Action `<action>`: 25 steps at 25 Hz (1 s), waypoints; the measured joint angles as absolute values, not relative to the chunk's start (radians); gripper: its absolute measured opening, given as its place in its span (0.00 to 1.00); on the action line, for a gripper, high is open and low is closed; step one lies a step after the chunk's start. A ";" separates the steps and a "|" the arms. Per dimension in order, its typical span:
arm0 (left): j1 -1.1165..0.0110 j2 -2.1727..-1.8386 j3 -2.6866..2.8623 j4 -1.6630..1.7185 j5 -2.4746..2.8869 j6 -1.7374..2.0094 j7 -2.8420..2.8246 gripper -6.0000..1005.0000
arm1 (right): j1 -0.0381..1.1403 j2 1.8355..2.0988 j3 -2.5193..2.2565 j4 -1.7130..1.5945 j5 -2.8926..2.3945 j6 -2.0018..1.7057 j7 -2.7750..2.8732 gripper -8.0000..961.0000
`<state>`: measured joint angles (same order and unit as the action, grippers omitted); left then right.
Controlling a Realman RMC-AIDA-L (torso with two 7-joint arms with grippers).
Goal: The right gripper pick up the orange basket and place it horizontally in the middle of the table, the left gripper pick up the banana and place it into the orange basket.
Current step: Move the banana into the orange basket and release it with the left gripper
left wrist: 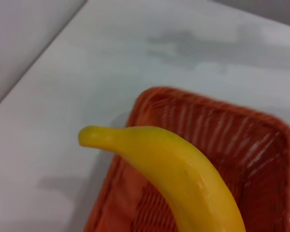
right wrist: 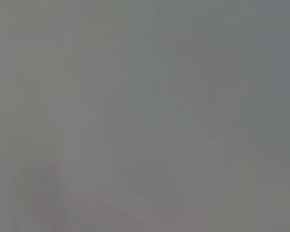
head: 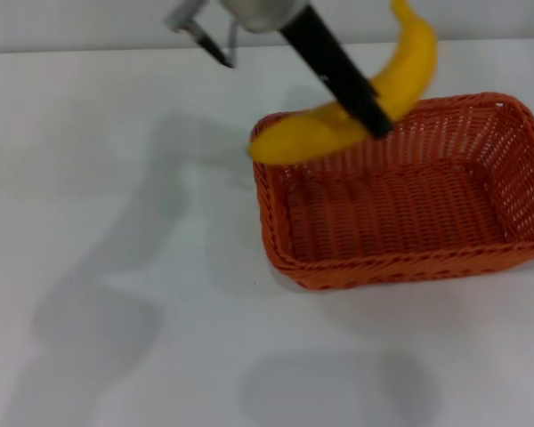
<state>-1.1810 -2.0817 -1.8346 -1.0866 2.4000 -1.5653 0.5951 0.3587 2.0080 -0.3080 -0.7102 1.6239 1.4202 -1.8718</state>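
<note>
The yellow banana (head: 307,135) hangs in the air over the back left part of the orange basket (head: 409,267). My left gripper (head: 374,111) reaches down from the top edge and is shut on the banana, its long black finger lying across the fruit's middle. The basket rests lengthwise on the white table (head: 116,178), right of centre, with nothing inside it. In the left wrist view the banana (left wrist: 183,169) fills the foreground, its end poking past the basket's corner (left wrist: 217,125). My right gripper does not show, and the right wrist view is a blank grey.
Bare white tabletop stretches left of and in front of the basket. Arm shadows fall on the table at the left. The table's far edge meets a grey wall at the top of the head view.
</note>
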 joint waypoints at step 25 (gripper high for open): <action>-0.994 -2.083 -1.717 -1.167 2.260 -1.351 0.685 0.75 | 0.319 2.004 -0.296 -0.711 1.646 1.468 -1.907 0.41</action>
